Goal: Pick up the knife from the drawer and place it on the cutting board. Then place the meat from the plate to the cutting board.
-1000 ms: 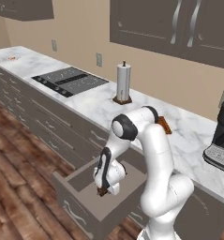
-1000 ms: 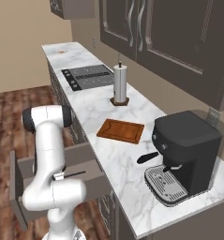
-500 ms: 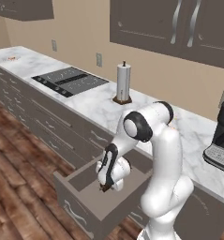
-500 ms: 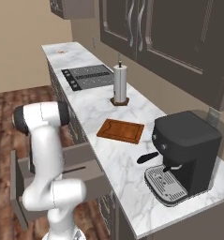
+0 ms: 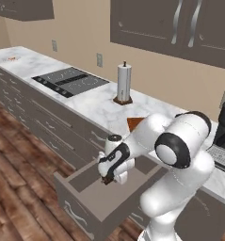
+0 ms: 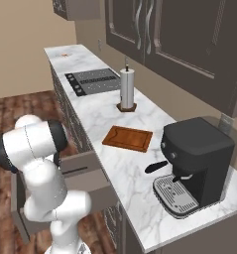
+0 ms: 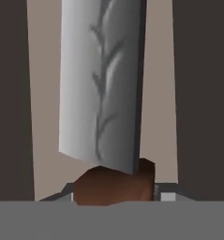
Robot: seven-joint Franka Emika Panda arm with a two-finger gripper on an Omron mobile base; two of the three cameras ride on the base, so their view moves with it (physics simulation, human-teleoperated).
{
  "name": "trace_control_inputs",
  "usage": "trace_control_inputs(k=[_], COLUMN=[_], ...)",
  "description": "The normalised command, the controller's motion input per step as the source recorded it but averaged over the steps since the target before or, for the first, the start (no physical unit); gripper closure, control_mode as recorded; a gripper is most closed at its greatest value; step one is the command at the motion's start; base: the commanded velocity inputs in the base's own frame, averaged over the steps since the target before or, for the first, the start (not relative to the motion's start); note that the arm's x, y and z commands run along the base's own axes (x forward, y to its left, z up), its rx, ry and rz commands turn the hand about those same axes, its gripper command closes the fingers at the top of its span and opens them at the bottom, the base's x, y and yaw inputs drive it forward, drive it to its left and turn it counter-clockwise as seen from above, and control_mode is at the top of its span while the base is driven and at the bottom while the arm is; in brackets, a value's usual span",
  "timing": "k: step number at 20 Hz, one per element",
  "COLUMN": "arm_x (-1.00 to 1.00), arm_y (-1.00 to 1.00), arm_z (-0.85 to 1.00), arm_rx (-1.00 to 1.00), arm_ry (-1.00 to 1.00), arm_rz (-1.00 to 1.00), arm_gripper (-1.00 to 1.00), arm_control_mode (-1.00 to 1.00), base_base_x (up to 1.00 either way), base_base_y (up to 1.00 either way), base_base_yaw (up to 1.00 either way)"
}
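The gripper [image 5: 106,180] is held low over the open drawer [image 5: 92,202], pointing down into it, which suits a lift straight up out of the box. In the hand view the knife [image 7: 101,84] is seen close against the camera: its broad grey blade runs away from the hand and its dark brown handle sits at the bottom of the picture between the finger tips [image 7: 167,196]. The jaws are judged to be pinched on that handle, partly closed around it, so the knife appears to be held rather than lying loose. Whether the blade has cleared the drawer floor cannot be told.

The drawer is pulled well out from the cabinet front, and its pale floor is seen bare around the hand in the left base view. The cutting board [image 6: 127,138] lies flat on the marble counter [image 6: 135,168], between the paper towel roll [image 6: 126,89] and the coffee machine [image 6: 194,166], and nothing is seen on it. The first placement is therefore judged not yet done.
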Motion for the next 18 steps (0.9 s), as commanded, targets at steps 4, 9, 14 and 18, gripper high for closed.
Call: trace_control_inputs(k=[4, 9, 14, 18], arm_x=[-0.36, -0.58, -0.29, -0.23], arm_y=[0.00, 0.06, 0.00, 0.00], arm_z=[0.97, 0.76, 0.89, 0.63], arm_rx=[-0.01, 0.00, 0.00, 0.00], arm_ry=[0.00, 0.04, 0.00, -0.01], arm_rz=[0.00, -0.01, 0.00, 0.00], arm_gripper=[1.00, 1.00, 1.00, 1.00], arm_control_mode=[-1.00, -1.00, -1.00, -1.00], base_base_x=[0.00, 0.00, 0.00, 0.00], base_base_y=[0.00, 0.00, 0.00, 0.00], base_base_yaw=[0.00, 0.00, 0.00, 0.00])
